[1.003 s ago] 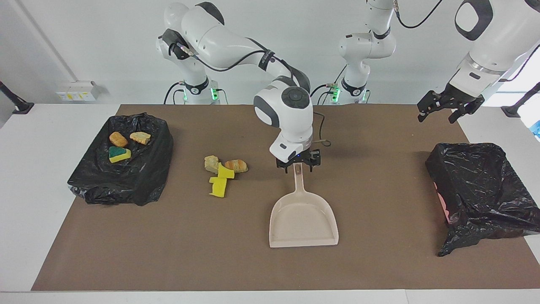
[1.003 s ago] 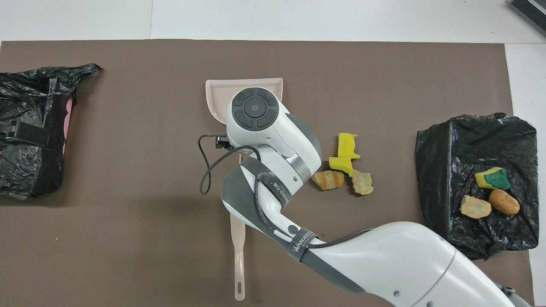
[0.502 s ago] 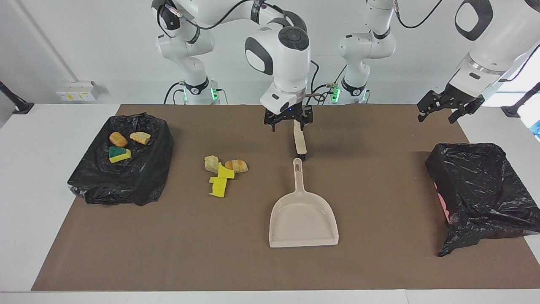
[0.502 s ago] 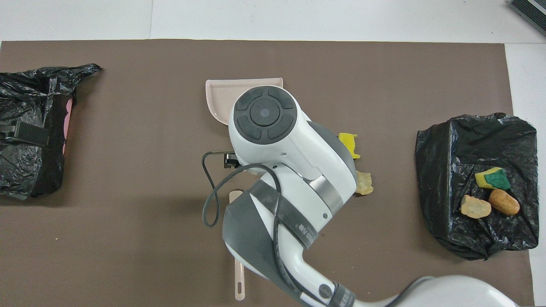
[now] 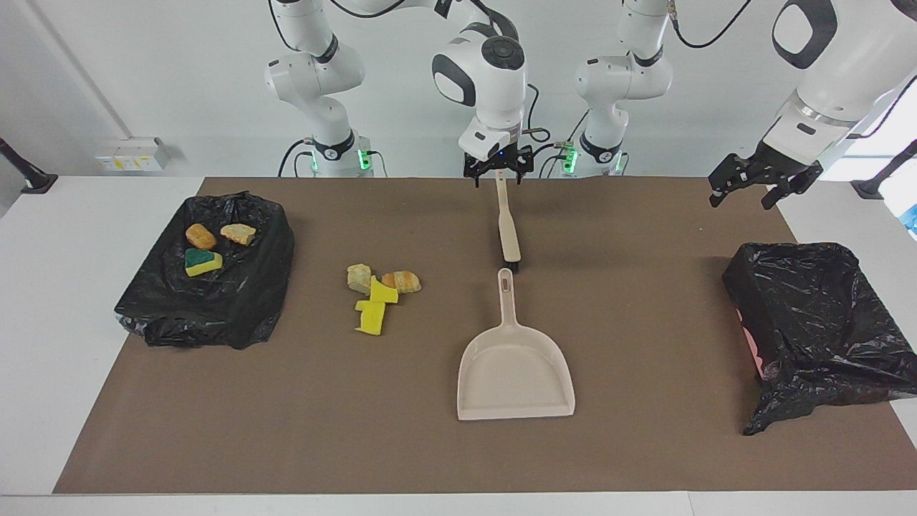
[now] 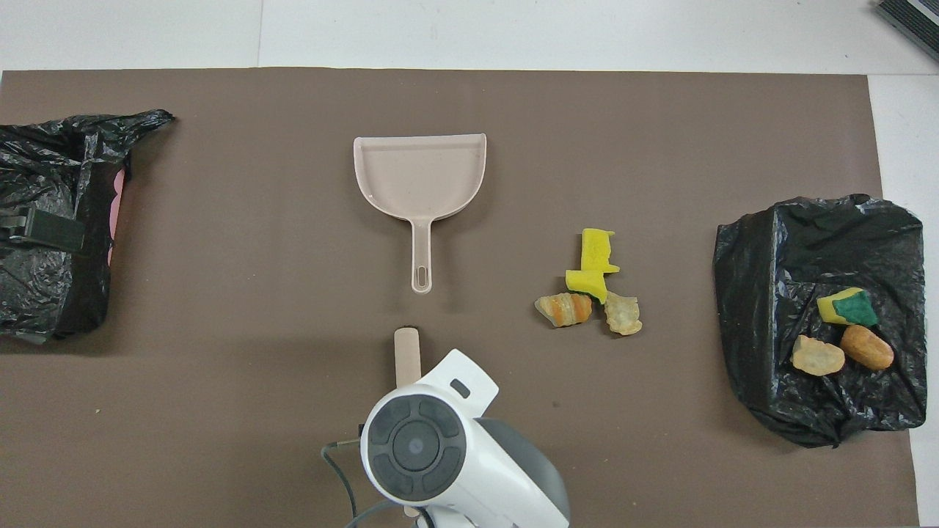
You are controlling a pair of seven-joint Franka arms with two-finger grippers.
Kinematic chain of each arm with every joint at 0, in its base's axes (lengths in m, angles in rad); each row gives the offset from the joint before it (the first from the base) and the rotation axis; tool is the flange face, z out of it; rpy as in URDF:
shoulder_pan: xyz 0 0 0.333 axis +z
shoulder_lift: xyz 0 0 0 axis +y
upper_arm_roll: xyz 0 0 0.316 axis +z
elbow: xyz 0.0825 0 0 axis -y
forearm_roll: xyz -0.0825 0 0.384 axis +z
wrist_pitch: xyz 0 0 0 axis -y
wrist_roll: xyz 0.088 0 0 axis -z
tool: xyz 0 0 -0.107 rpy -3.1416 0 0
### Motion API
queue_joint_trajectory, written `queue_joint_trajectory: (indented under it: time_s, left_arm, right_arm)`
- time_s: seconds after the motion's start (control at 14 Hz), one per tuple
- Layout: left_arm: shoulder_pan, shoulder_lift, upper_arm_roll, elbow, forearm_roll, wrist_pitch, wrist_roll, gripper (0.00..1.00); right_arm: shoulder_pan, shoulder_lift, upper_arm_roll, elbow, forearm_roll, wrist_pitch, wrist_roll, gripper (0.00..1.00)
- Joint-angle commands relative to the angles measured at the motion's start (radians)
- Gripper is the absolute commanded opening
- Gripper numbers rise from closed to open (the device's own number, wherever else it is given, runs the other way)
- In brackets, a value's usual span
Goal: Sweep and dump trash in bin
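Yellow and tan trash [image 5: 373, 316]: four loose scraps, mid-frame on brown mat; three more in black-lined bin [image 5: 215, 315]. Right gripper [image 5: 496, 174]: top centre, spread, over brush [image 5: 509, 240] handle, well apart from scraps. Left gripper [image 5: 763, 188]: spread, waiting.

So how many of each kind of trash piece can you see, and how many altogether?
Plain yellow sponge pieces: 2, loose on the mat
Green-topped sponge pieces: 1, in the bin
Bread-like lumps: 4, two on the mat and two in the bin
Total: 7
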State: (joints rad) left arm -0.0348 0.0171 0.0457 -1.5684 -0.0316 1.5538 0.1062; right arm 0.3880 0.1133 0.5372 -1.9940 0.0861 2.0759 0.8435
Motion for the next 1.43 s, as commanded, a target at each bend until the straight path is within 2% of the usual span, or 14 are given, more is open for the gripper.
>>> queue_joint_trajectory:
  time_s: [0.0,0.14,0.36,0.43,0.5,0.57,0.64,0.79,1.15,1.29,1.36]
  left_arm:
    - [0.006,0.012,-0.007,0.024,0.019,-0.023,-0.011,1.0]
    - [0.006,0.012,-0.007,0.024,0.019,-0.023,-0.011,1.0]
    - [0.006,0.012,-0.006,0.024,0.019,-0.023,-0.011,1.0]
    - [0.006,0.012,-0.007,0.024,0.019,-0.023,-0.011,1.0]
    - [0.006,0.012,-0.007,0.024,0.019,-0.023,-0.011,1.0]
    - [0.006,0.012,-0.007,0.024,0.019,-0.023,-0.011,1.0]
    - [0.006,0.012,-0.007,0.024,0.019,-0.023,-0.011,1.0]
    - [0.006,0.012,-0.007,0.024,0.019,-0.023,-0.011,1.0]
    - [0.006,0.012,-0.006,0.024,0.019,-0.023,-0.011,1.0]
    - [0.006,0.012,-0.007,0.024,0.019,-0.023,-0.011,1.0]
    - [0.006,0.012,-0.007,0.024,0.019,-0.023,-0.011,1.0]
  right_arm:
    - [0.063,0.005,-0.006,-0.103,0.02,0.119,0.054,1.0]
    - [0.1,0.014,-0.006,-0.143,0.02,0.154,0.055,1.0]
    - [0.098,0.015,-0.008,-0.181,0.018,0.194,0.049,1.0]
    - [0.098,0.016,-0.008,-0.181,0.018,0.196,0.051,0.95]
    - [0.098,0.017,-0.008,-0.18,0.02,0.2,0.049,0.84]
    - [0.094,0.022,-0.008,-0.18,0.02,0.22,0.046,0.76]
    - [0.089,0.031,-0.008,-0.18,0.018,0.237,0.045,0.61]
    - [0.091,0.035,-0.009,-0.178,0.003,0.242,0.039,0.0]
    - [0.069,0.063,-0.017,-0.128,-0.016,0.21,0.038,0.0]
    - [0.036,0.052,-0.02,-0.07,-0.043,0.094,0.049,0.0]
    - [-0.003,0.019,-0.017,-0.031,-0.043,0.007,0.045,0.0]
